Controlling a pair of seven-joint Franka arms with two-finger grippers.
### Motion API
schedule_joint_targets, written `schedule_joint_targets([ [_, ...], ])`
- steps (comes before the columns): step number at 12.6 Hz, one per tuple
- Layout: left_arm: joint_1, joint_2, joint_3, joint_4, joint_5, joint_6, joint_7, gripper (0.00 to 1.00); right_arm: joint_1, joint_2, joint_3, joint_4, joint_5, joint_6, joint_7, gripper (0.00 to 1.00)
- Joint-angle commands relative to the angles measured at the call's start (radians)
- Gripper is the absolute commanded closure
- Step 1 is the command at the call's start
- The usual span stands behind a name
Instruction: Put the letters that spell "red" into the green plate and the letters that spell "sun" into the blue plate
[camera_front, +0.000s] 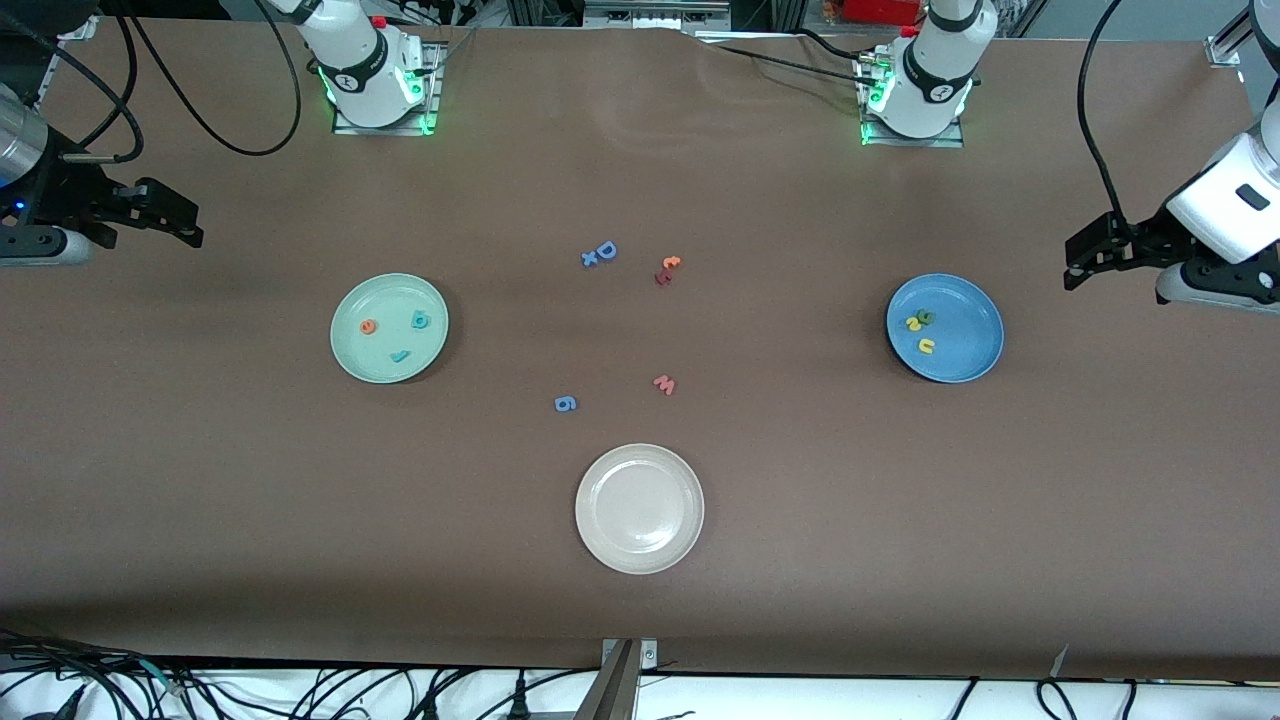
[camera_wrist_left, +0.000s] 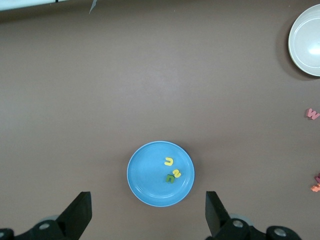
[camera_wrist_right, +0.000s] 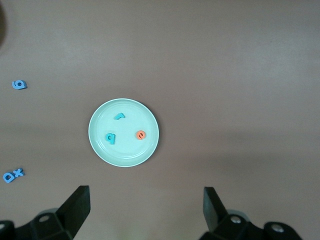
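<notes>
The pale green plate holds an orange "e", a teal "d" and a thin teal "r". In the right wrist view the green plate lies well off my open, empty right gripper. A yellow "s", an olive "n" and a yellow "u" sit in the blue plate. My left gripper is open and empty, with the blue plate in its view. Each gripper, right and left, hangs over bare table at its own arm's end.
A cream-white plate sits mid-table, nearest the front camera. Loose letters lie between the plates: a blue "D" with an "x", an orange and dark-red pair, a pink "w" and a blue "g".
</notes>
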Motion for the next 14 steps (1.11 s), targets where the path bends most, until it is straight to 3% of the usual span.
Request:
schedule_joint_targets([
  [1, 0.003, -0.029, -0.011, -0.021, -0.008, -0.002, -0.028, 0.00, 0.007, -0.007, -0.002, 0.000, -0.013, 0.003, -0.011, 0.00],
  [14, 0.016, -0.007, -0.003, -0.001, -0.028, -0.024, -0.025, 0.00, 0.007, 0.007, -0.002, 0.020, -0.007, -0.003, -0.011, 0.00],
])
